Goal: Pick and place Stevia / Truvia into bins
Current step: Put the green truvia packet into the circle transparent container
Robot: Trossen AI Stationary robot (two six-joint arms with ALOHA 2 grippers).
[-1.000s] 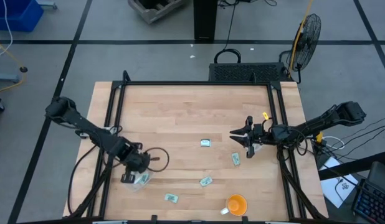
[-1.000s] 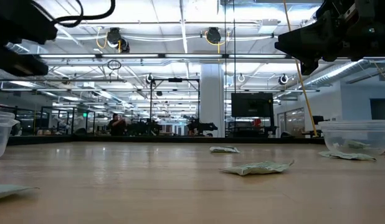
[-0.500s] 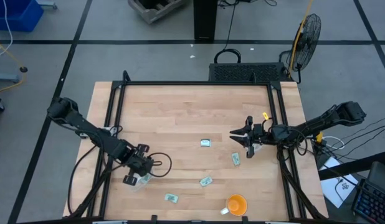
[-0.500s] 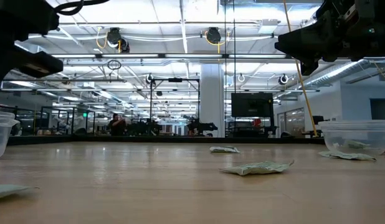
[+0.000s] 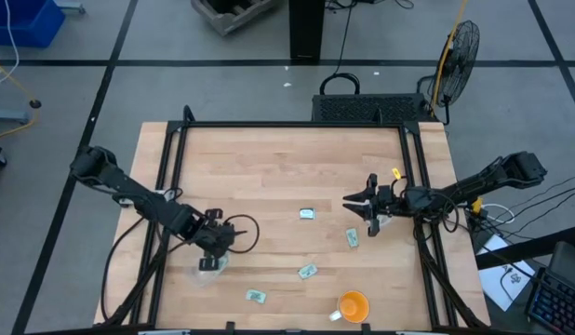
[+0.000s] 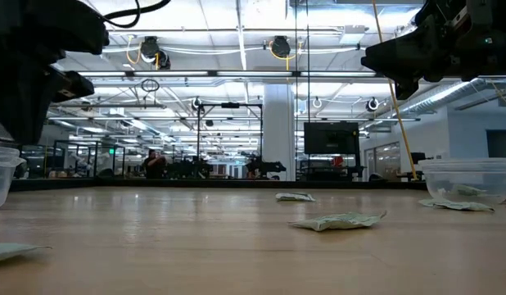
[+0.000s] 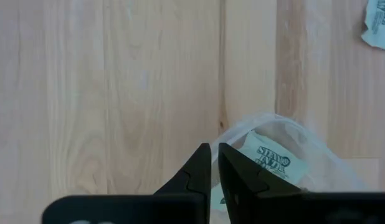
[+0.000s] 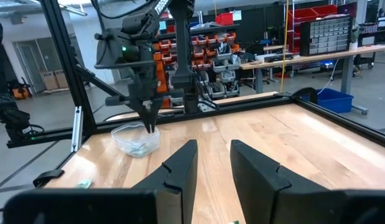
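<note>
My left gripper (image 5: 213, 253) (image 7: 214, 163) points down over the left see-through cup (image 5: 209, 271) (image 7: 286, 134) and is just starting to open, holding nothing. A green-and-white Stevia sachet (image 7: 273, 163) lies in that cup. My right gripper (image 5: 366, 208) (image 8: 212, 163) is open and hovers still near the table's right edge, above the right cup (image 6: 469, 175), which holds sachets. Several loose sachets lie flat on the wood: (image 5: 307, 214), (image 5: 352, 238), (image 5: 308, 272), (image 5: 257, 296). The right wrist view shows the left arm over its cup (image 8: 137, 139).
An orange cup (image 5: 353, 305) stands near the table's near edge, right of centre. A black frame (image 5: 287, 125) borders the table. Bare wood lies across the far half. In the low view a sachet (image 6: 335, 220) lies mid-table, another (image 6: 295, 197) farther back.
My left gripper has moved a little toward the table's right and far side beside the left cup and turned about. The right arm, both cups and the loose sachets have kept still.
</note>
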